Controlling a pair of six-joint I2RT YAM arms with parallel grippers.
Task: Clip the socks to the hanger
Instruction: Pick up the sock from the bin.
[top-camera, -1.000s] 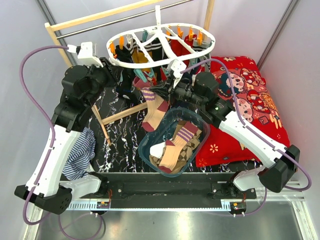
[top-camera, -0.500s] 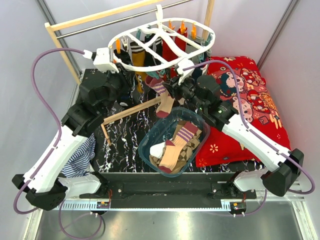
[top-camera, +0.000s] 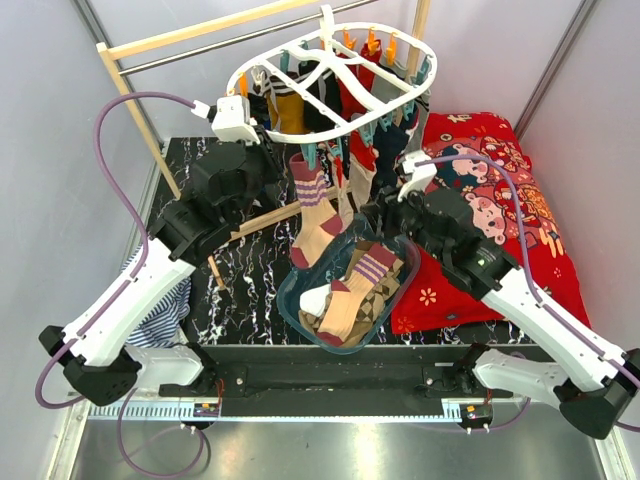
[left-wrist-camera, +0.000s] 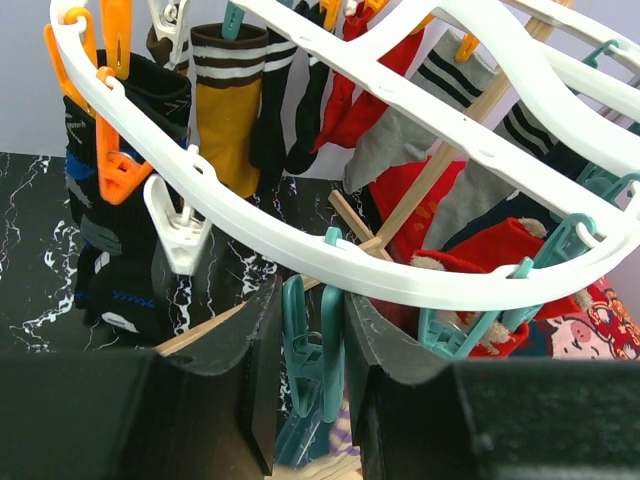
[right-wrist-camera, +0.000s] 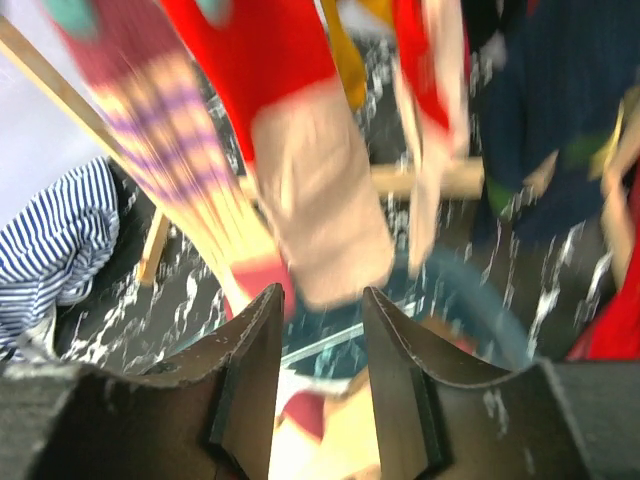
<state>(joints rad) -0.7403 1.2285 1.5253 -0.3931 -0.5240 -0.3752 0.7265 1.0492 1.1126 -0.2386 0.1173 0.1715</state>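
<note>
One hanger (top-camera: 345, 124), one tub (top-camera: 284, 300), one cushion (top-camera: 500, 180).

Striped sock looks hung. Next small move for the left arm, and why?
Probably open the left gripper and back off the teal clip it pinches: the maroon-striped sock hangs from the hanger, and the right gripper is open, clear of it.

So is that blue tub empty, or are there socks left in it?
Not empty. Several socks lie piled inside the tub: beige, purple-striped and argyle ones.

top: high, looking down | left wrist: close on hanger (left-wrist-camera: 400, 285) | right wrist: close (blurred) on socks (right-wrist-camera: 310, 200) | shared: hanger, socks
</note>
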